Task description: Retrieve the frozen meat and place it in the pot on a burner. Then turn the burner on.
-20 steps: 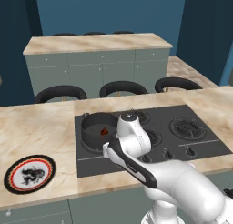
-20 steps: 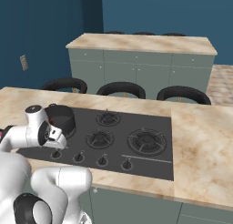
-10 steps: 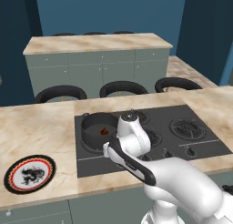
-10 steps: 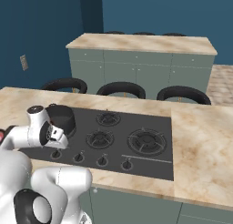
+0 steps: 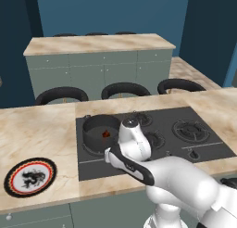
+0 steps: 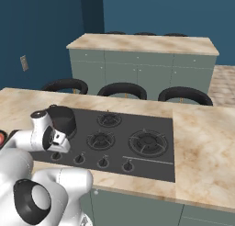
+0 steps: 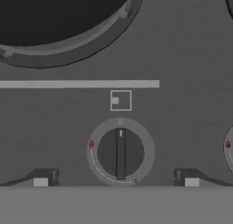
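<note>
Dark grey pot sits on the left burner of the black cooktop, and the frozen meat is lying inside it, a little reddish chunk on the pot floor. Gripper hangs right over the cooktop's front strip, just in front of the pot, with its fingertips spread wide apart and nothing between them. Straight below in the hand view there's a round control knob, its bar pointing at the small mark at the top of its dial. Left of the cooktop, a black-and-red patterned plate rests on the marble table, well apart from the pot.
</note>
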Robot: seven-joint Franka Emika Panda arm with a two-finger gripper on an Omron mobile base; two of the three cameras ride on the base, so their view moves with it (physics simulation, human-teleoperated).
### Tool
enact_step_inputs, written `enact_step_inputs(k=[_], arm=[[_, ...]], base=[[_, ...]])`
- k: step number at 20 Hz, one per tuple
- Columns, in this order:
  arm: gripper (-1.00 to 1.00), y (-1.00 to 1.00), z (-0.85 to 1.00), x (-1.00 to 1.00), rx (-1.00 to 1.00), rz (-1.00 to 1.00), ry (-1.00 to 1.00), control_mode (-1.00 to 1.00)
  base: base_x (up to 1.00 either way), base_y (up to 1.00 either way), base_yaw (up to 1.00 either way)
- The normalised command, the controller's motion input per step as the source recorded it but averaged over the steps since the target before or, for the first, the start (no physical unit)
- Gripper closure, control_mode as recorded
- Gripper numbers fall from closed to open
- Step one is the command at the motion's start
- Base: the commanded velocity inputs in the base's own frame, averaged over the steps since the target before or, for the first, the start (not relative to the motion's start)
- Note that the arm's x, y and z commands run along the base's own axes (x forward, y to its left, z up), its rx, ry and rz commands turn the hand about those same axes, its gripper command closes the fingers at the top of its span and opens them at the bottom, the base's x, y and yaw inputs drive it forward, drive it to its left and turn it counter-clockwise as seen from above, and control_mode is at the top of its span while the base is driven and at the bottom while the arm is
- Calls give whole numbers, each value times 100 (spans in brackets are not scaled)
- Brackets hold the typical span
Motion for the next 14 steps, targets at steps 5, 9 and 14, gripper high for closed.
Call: enact_step_inputs(k=[5, 9, 14], arm=[[-100, 0, -19, 0, 0, 0, 0, -100], [-100, 0, -9, 0, 0, 0, -6, -100], [-100, -7, -16, 2, 0, 0, -2, -100]], base=[[0, 0, 0], [0, 0, 0], [0, 0, 0]])
